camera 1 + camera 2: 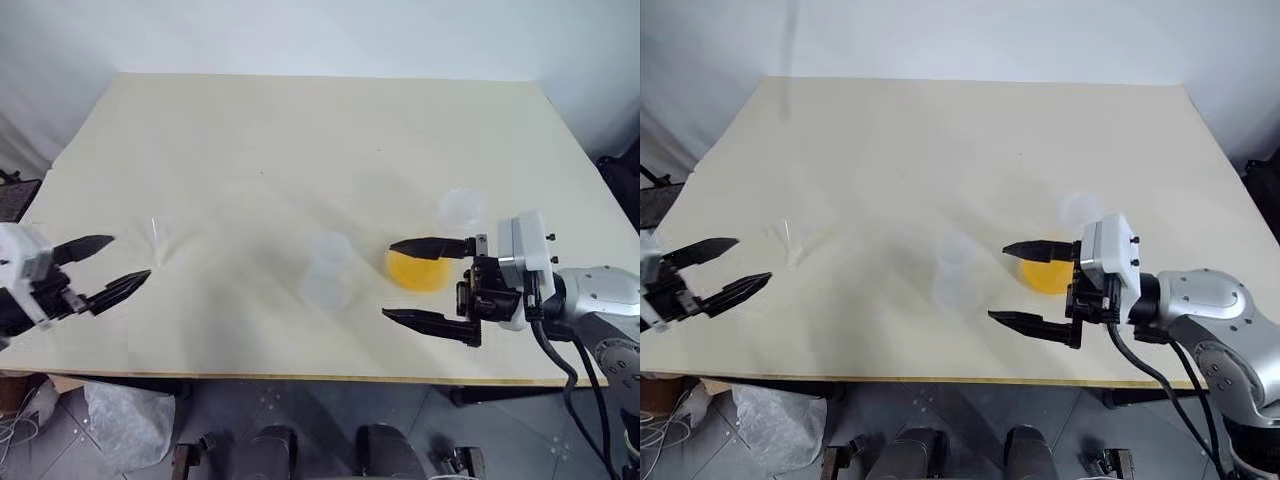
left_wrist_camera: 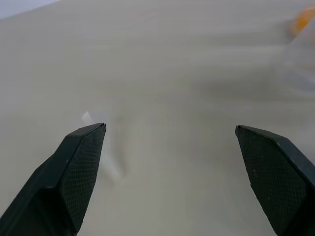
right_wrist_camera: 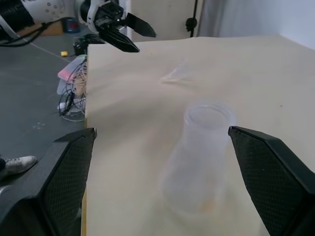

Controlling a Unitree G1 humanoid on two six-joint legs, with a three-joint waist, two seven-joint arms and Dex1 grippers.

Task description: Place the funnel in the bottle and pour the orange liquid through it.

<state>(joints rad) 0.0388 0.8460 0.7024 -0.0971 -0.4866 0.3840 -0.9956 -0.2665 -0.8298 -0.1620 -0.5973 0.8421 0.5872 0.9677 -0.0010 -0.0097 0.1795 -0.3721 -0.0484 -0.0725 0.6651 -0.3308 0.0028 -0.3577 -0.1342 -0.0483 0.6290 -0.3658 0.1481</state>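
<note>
Now we hold both grippers, left and right, wide and empty; small clear plastic funnel lies beside the left one.

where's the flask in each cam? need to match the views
Left eye: flask near the middle, towards the table's front edge, left of the right pincer.
Right eye: flask faint, left of centre, same spot.
Left wrist: clear blur at the right edge, probably the flask; cannot be sure.
Right wrist: flask central, between the black fingers.
Shared landmark: the orange liquid, beside the right pincer.
</note>
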